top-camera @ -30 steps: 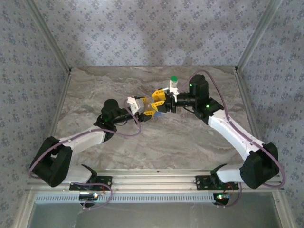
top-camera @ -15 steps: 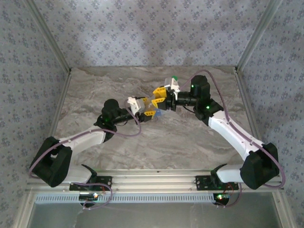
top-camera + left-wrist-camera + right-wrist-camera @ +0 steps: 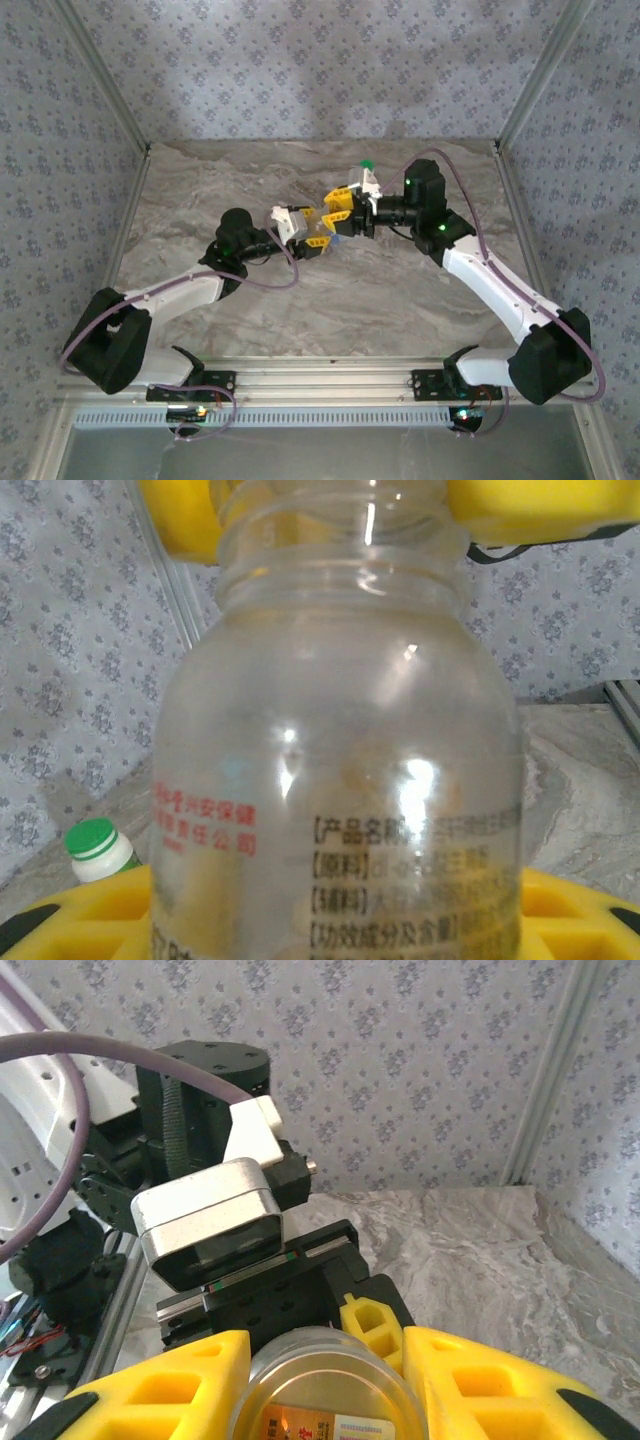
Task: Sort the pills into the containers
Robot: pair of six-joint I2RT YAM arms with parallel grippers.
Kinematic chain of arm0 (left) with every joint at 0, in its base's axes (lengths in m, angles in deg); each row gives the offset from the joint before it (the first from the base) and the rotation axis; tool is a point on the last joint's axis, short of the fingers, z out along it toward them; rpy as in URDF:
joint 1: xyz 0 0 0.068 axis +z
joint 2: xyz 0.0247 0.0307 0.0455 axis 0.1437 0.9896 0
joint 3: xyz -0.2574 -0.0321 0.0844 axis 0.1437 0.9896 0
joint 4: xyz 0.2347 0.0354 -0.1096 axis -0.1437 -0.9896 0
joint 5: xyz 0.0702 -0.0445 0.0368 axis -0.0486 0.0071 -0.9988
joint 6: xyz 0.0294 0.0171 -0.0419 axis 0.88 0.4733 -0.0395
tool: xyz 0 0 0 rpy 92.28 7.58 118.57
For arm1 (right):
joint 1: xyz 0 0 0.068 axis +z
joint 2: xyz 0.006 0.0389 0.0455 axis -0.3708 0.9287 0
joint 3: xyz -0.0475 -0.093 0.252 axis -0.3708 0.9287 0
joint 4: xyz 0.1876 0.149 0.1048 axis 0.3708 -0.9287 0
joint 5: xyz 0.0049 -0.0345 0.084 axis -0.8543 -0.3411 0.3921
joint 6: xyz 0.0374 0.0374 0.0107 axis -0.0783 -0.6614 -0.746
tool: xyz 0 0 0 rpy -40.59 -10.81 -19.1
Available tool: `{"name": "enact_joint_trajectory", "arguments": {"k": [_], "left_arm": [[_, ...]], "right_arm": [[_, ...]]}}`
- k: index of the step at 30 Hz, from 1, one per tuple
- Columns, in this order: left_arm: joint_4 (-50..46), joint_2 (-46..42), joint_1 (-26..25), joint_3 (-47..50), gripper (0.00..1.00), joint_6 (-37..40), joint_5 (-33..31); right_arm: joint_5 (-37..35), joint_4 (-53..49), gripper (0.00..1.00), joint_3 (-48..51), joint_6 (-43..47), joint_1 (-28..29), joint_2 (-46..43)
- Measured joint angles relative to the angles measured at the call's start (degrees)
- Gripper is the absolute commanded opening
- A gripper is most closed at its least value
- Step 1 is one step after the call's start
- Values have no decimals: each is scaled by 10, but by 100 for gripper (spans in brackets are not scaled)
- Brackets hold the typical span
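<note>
A clear pill bottle with printed red and black text is held off the table between both grippers. My left gripper is shut on its body, its yellow fingers low on either side. My right gripper is shut on the bottle's top end; its yellow fingers flank the threaded neck. Pale yellowish shapes inside the bottle are too blurred to name as pills. The containers are in view.
A small white bottle with a green cap stands on the marble table just behind the right gripper, and shows again as the green-capped bottle. Patterned walls and metal posts close the back and sides.
The right wrist has shifted slightly to the right and turned a little. The left gripper followed a touch to the right. Both grips on the bottle are unchanged.
</note>
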Motion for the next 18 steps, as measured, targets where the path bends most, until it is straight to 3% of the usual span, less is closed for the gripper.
{"name": "enact_joint_trajectory", "arguments": {"k": [7, 18], "left_arm": [[-24, -3, -1, 0, 2, 5, 6], [-77, -18, -1, 1, 0, 26, 64]], "right_arm": [[26, -74, 0, -33, 74, 5, 29], [101, -282, 0, -99, 330, 3, 65]]}}
